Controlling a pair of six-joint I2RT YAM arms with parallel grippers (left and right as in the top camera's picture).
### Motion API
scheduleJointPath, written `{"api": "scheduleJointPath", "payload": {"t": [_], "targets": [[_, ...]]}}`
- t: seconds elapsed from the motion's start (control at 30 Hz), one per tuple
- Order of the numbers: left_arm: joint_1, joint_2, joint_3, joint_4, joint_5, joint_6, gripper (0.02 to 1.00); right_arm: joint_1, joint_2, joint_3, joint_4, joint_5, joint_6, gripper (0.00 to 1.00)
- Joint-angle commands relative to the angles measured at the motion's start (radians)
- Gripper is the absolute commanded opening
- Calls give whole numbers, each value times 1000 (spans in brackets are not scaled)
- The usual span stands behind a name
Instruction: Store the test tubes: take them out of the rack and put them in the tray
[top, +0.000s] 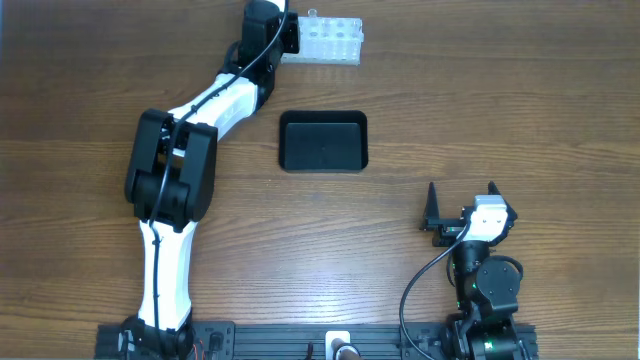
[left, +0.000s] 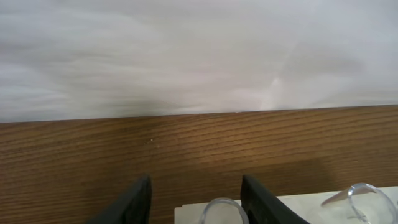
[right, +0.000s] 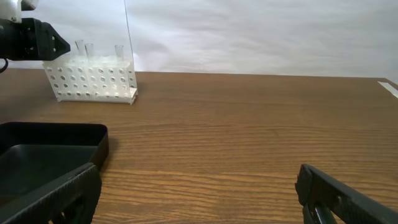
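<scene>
A white perforated rack (top: 332, 41) stands at the table's far edge with clear test tubes (right: 89, 48) upright in it. My left gripper (top: 291, 40) is at the rack's left end, open. In the left wrist view a tube's rim (left: 222, 210) sits between the fingers (left: 134, 202), closer to one of them and not squeezed, and a second tube (left: 364, 196) stands farther along the rack top (left: 298, 208). The black tray (top: 323, 140) lies in the table's middle, in front of the rack. My right gripper (top: 460, 208) rests open and holds nothing near its base.
Wood-grain table with a pale wall behind its far edge (left: 199, 115). The left arm (top: 200, 120) stretches diagonally across the left half. Bare tabletop (top: 520, 110) lies to the right of the tray and the rack.
</scene>
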Motion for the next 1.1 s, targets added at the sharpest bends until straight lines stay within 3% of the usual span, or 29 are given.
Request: {"api": "scheduleJointPath", "payload": {"t": [0.03, 0.47, 0.77, 1.1], "targets": [[-3, 16, 27, 8, 9, -4, 411, -6, -3, -6, -4, -4, -4, 991], [-10, 16, 27, 22, 11, -3, 312, -6, -3, -6, -4, -4, -4, 991], [-10, 16, 27, 21, 11, -3, 174, -6, -3, -6, -4, -4, -4, 991], [-10, 16, 27, 21, 11, -3, 165, -6, -3, -6, -4, -4, -4, 993]]}}
